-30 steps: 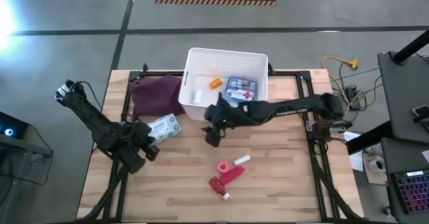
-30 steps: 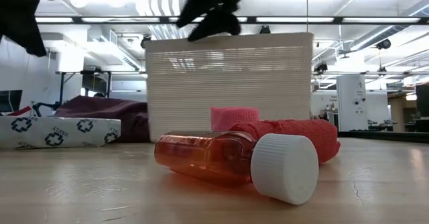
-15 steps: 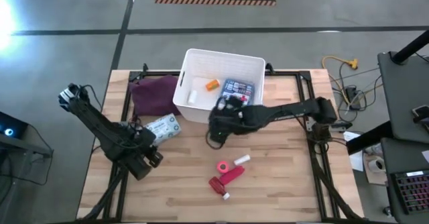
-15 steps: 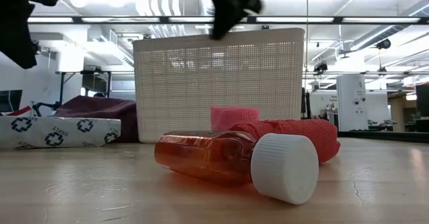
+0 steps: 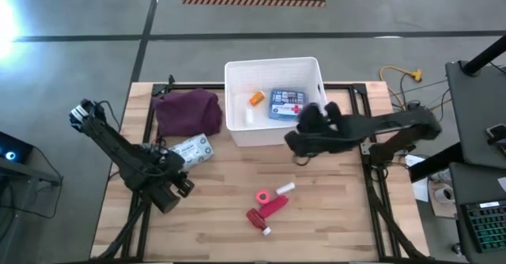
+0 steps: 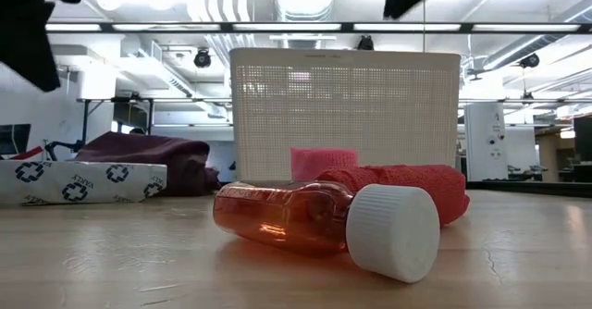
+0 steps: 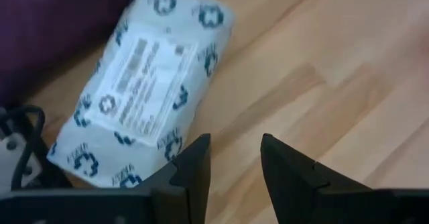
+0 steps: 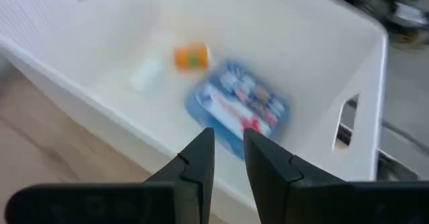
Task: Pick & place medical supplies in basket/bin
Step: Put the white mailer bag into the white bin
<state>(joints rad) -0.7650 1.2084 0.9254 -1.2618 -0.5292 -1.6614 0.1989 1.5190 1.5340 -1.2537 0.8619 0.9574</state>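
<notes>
- several supplies remain out on the light wooden table (image 5: 332,209): the grey-white patterned flat packet (image 5: 192,150) lies just beside the maroon-purple cloth (image 5: 186,111), and the pink tape roll (image 5: 262,195), the red woven tube (image 5: 269,209) and a small amber bottle with a white cap (image 6: 324,218) cluster near the front middle.
- the large white ribbed plastic tub (image 5: 273,139) already holds the blue box with red-white label (image 5: 286,104), a small orange item (image 5: 255,98) and a tiny white bottle (image 5: 248,115).
- the left gripper (image 7: 234,163) hovers just beside the packet, fingers a narrow gap apart, holding nothing.
- the right gripper (image 8: 224,153) hangs by the tub's near wall, fingers slightly parted and empty.
- the packet looks light, soft and crinkly; it would likely sag, so a pinch across its short width near the middle seems safest.
- the bottle looks rigid, smooth and prone to roll; grip across the body, not the cap.
- the tape roll and woven tube look squashy and grippy, tolerant of a firm squeeze.
</notes>
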